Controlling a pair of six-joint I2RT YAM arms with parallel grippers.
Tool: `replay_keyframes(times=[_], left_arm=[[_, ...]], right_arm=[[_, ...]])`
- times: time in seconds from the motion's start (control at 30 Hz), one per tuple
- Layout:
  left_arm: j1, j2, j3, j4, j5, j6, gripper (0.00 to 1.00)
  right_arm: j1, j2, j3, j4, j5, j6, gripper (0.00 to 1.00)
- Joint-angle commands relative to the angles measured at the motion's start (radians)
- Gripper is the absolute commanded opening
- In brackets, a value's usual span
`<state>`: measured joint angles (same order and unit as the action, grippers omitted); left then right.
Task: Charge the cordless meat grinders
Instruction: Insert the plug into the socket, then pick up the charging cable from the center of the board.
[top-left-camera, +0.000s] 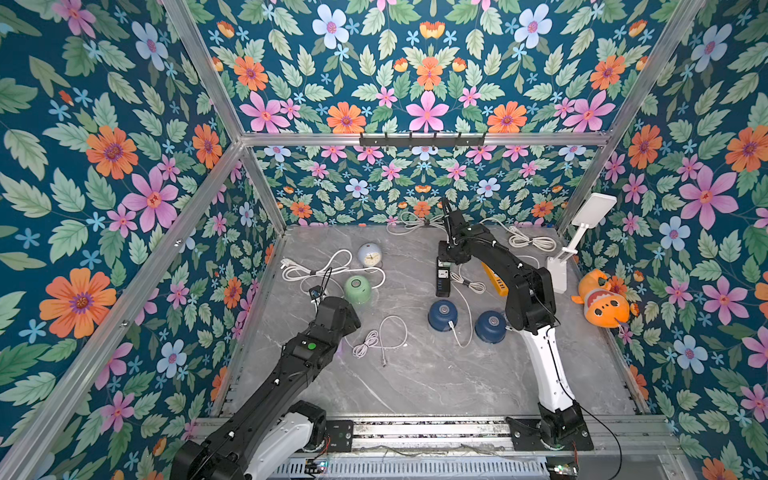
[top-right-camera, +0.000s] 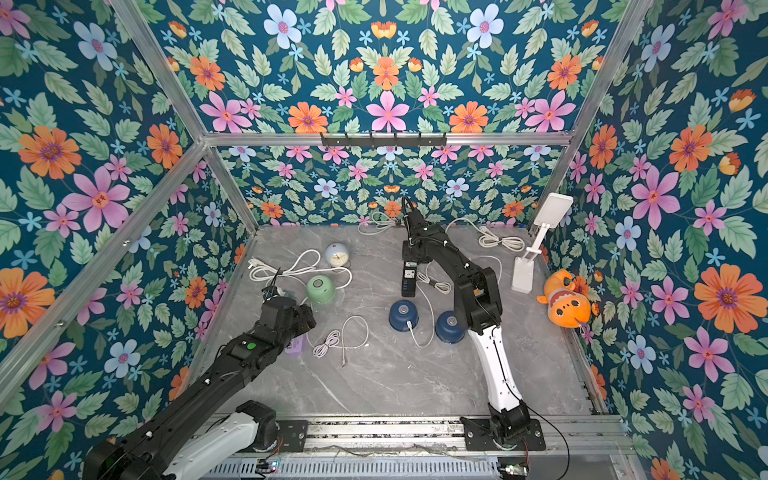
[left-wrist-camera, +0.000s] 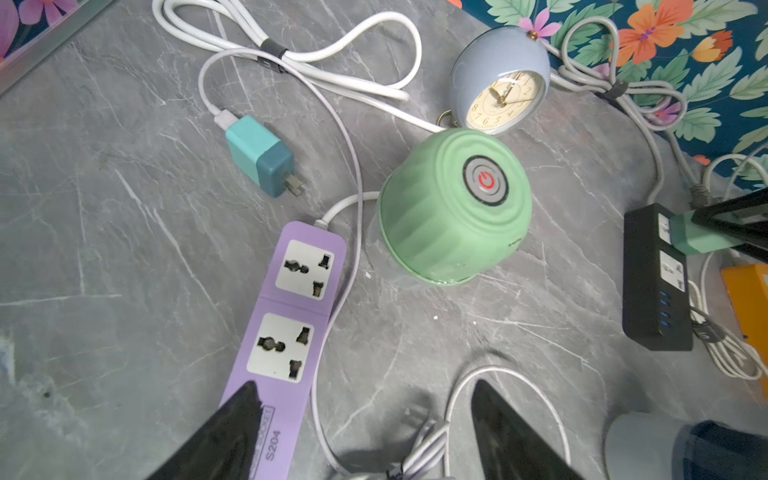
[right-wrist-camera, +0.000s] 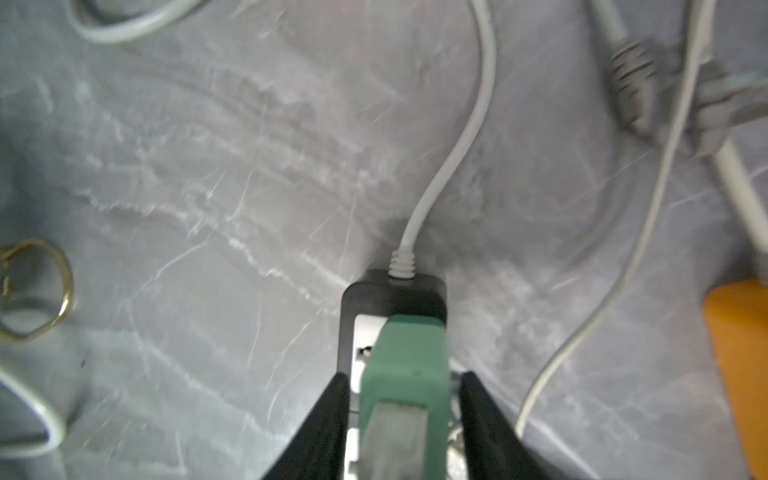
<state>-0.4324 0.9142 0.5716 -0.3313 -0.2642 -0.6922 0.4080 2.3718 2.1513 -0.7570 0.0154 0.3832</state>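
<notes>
The mint green meat grinder (top-left-camera: 357, 289) (left-wrist-camera: 453, 208) stands dome-up left of centre. Two navy meat grinders (top-left-camera: 443, 315) (top-left-camera: 491, 326) sit in the middle; a white cable (top-left-camera: 462, 332) is plugged into the left one. My right gripper (right-wrist-camera: 404, 374) is at the far end of the black power strip (top-left-camera: 442, 280) (right-wrist-camera: 390, 291). Its jaws stand open on either side of a green adapter (right-wrist-camera: 403, 357) seated in the strip, with a small gap on each side. My left gripper (left-wrist-camera: 363, 384) hangs open over a purple power strip (left-wrist-camera: 291, 311) and a bundled cable. A teal adapter (left-wrist-camera: 259, 156) lies loose nearby.
A pale blue alarm clock (top-left-camera: 370, 254) stands behind the green grinder. An orange power strip (top-left-camera: 494, 282), a white lamp (top-left-camera: 557, 270) and an orange plush toy (top-left-camera: 602, 303) are on the right. Loose white cables (top-left-camera: 376, 338) lie mid-table, with more coils along the back wall.
</notes>
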Motion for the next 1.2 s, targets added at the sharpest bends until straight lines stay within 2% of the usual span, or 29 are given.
replay_keyframes(times=[0.0,0.27,0.43,0.53,0.6,0.7,0.77,0.87,0.97,1.17], left_arm=[[0.004,-0.001,0.002,-0.017,-0.022,0.010,0.77],[0.007,0.006,0.002,-0.025,0.001,0.031,0.65],[0.007,0.027,-0.021,-0.018,0.060,0.024,0.60],[0.005,0.034,-0.033,-0.005,0.132,0.012,0.53],[-0.005,0.034,-0.037,-0.006,0.183,-0.009,0.48],[-0.065,0.019,-0.055,-0.008,0.215,-0.065,0.44],[-0.142,0.012,-0.070,-0.012,0.198,-0.116,0.43],[-0.271,0.039,-0.087,-0.011,0.162,-0.203,0.43],[-0.353,0.093,-0.116,0.024,0.158,-0.272,0.44],[-0.384,0.203,-0.170,0.147,0.204,-0.309,0.41]], right_arm=[[0.013,-0.098,-0.085,0.082,-0.091,0.035,0.54],[0.028,-0.267,-0.227,0.135,-0.110,0.051,0.64],[0.039,-0.368,-0.331,0.171,-0.120,0.050,0.64],[0.056,-0.442,-0.387,0.188,-0.115,0.036,0.63],[0.071,-0.483,-0.410,0.184,-0.115,0.018,0.58],[0.097,-0.535,-0.427,0.156,-0.101,-0.021,0.52],[0.115,-0.573,-0.439,0.129,-0.076,-0.052,0.50],[0.138,-0.641,-0.483,0.117,-0.049,-0.083,0.50],[0.160,-0.703,-0.533,0.118,-0.032,-0.099,0.52],[0.195,-0.832,-0.628,0.120,-0.033,-0.102,0.54]])
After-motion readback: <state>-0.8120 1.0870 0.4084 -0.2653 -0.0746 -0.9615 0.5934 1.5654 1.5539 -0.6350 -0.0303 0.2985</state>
